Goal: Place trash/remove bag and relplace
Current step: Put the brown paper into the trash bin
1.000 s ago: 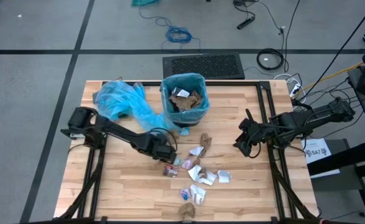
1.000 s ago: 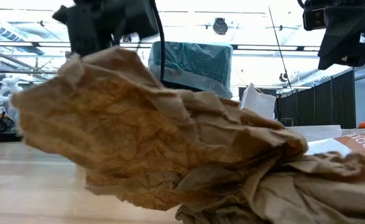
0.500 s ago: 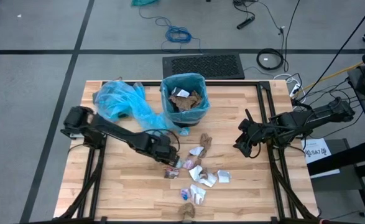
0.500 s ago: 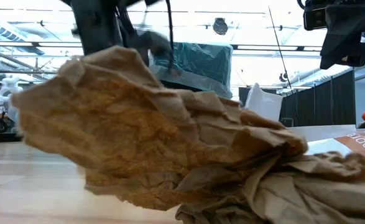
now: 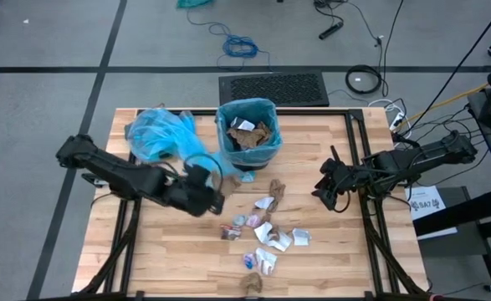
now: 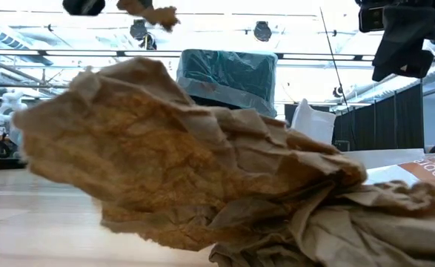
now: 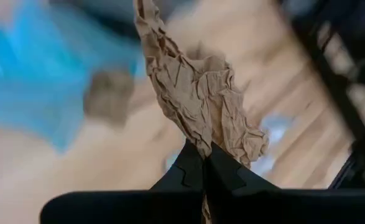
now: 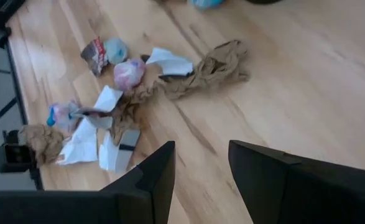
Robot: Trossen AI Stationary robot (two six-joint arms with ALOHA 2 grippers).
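— How is the trash being seen at this moment?

— A crumpled brown paper wad (image 7: 201, 99) is being pinched between the closed fingers of the left gripper (image 7: 202, 163), above the wooden table (image 5: 161, 251) and just beside the round bin lined with a teal plastic bag (image 5: 248, 134). The wad is creased all over and is standing up out of the jaws. More brown and white scraps are being kept inside the bin already.

— And the rest of it?

— A loose cluster of small scraps (image 5: 266, 234) is lying on the table in front of the bin: white folded bits, brown wads, one pink ball (image 8: 128, 73) and a pale blue bit (image 8: 115, 48). Roughly ten pieces are being counted there, though the overlap is making that uncertain. One more brown wad (image 6: 195, 170) is filling the low view, at the near table edge.

— Any writing?

— Only part of a printed word is being shown on an orange-brown sheet (image 6: 428, 172) in the low view, and it is not being read with confidence.

— The other arm?

— The right gripper (image 5: 327, 191) is being held over the table's right side, its fingers parted and empty. A loose pale blue plastic bag (image 5: 157, 134) is lying left of the bin.
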